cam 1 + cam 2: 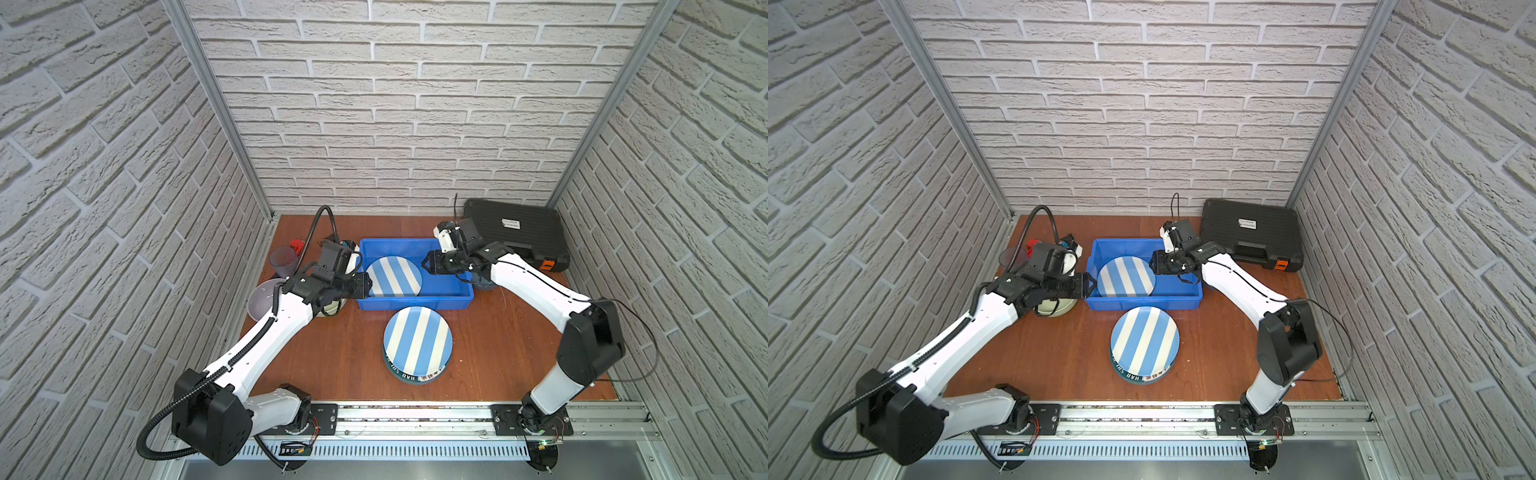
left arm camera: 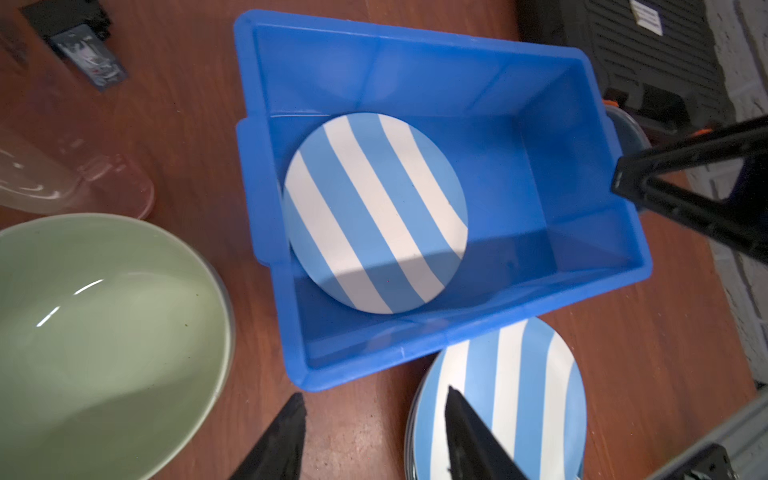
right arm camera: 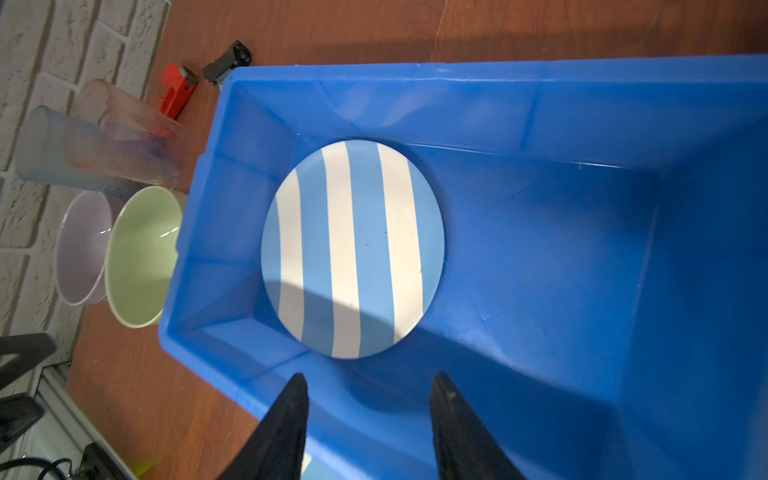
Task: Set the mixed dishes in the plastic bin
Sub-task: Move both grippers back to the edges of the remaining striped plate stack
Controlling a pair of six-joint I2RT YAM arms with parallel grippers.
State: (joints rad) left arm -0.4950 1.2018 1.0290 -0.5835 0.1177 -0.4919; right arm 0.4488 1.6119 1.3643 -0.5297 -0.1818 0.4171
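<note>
Inside smooth rectangular blue plastic bin [image 3: 540, 104], round glossy blue-white striped plate [image 3: 353, 249]

No text can be read in full. The black case [image 1: 536, 232] carries a white label [image 1: 510, 224] on its lid. The label holds several lines of dark print, too small to read in both top views and blurred in the left wrist view. The teal-rimmed plate [image 1: 409, 377], stacked under the striped plate [image 1: 417, 340], bears white capital lettering around its rim. The characters are partly hidden and cannot be read with certainty.
</note>
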